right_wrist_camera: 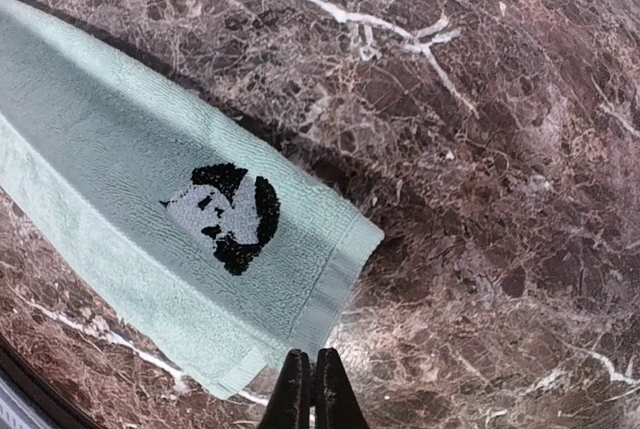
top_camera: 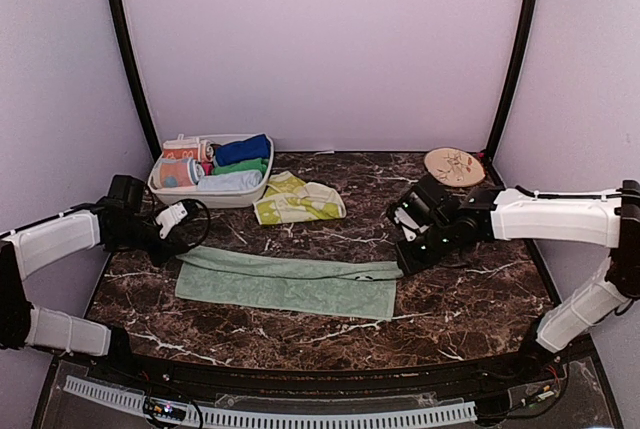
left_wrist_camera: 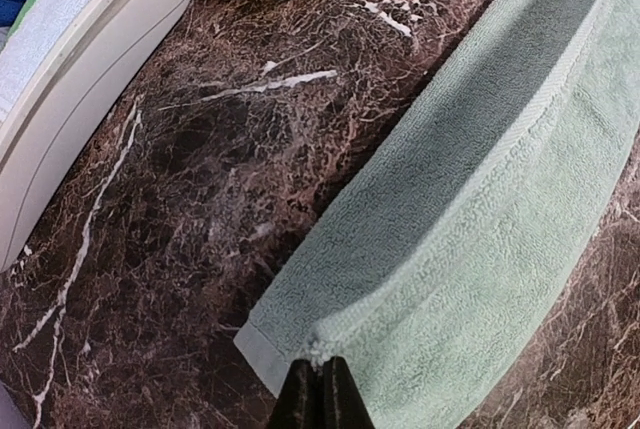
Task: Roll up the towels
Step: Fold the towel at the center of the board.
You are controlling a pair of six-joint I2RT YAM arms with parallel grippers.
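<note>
Stretching between left jaws and right jaws (both clenched on its ends): mint towel

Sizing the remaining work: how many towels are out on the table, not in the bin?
2. Mint towel lies long across the front centre; yellow-green towel sits crumpled just right of the bin. More are in the bin, partly hidden.

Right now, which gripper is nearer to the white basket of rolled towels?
Left. The left gripper is at the mint towel's left end, a little in front of the white basket. The right gripper is at the towel's opposite end, far to the basket's right.
</note>
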